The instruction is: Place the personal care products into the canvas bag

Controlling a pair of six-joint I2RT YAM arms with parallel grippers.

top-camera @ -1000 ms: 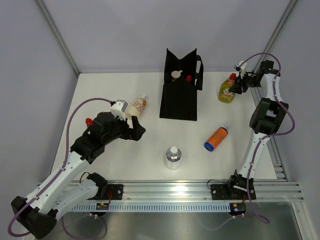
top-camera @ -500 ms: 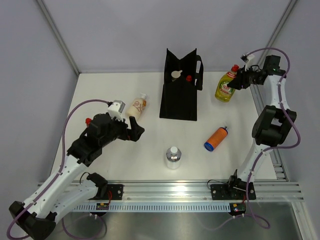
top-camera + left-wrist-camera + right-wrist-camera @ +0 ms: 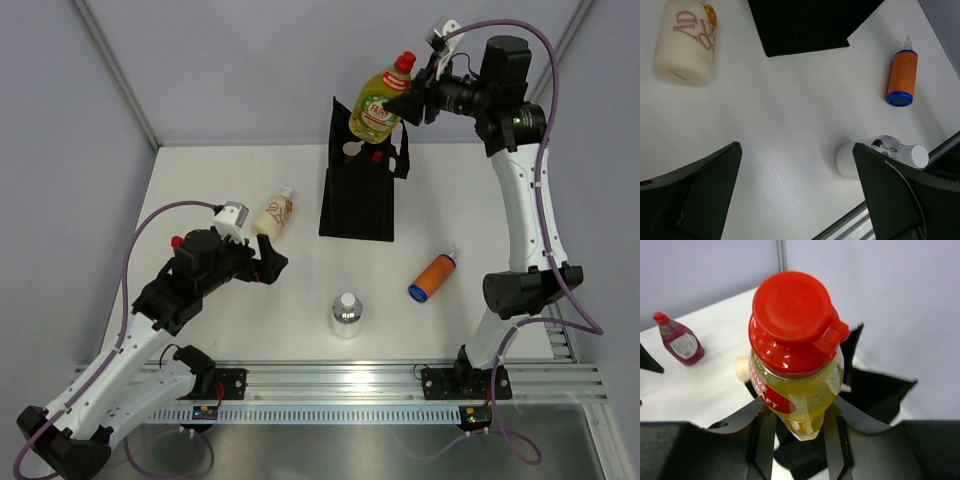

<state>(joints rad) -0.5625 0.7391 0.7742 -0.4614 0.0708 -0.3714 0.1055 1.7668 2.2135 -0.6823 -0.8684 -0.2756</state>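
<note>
My right gripper [image 3: 414, 98] [image 3: 799, 437] is shut on the yellow-green red-capped bottle [image 3: 378, 108] [image 3: 795, 380], held high over the open mouth of the black canvas bag [image 3: 358, 195] [image 3: 880, 390]. A beige cap [image 3: 351, 150] and a red cap [image 3: 378, 157] show inside the bag. My left gripper [image 3: 272, 258] [image 3: 796, 165] hangs open and holds nothing, just below the lying cream pump bottle [image 3: 274, 213] [image 3: 687, 42]. The clear white-capped bottle [image 3: 346, 313] [image 3: 875, 155] stands at the front centre. The orange blue-capped bottle [image 3: 433, 277] [image 3: 902, 75] lies to its right.
A red bottle [image 3: 680, 340] stands on the table far left in the right wrist view; from above only its red tip [image 3: 177, 241] shows beside the left arm. Grey walls close the table's back and sides. A metal rail [image 3: 350, 378] runs along the near edge.
My right arm has lifted the yellow-green bottle off the back right of the table and carried it up and left to above the bag. The left arm has hardly moved.
</note>
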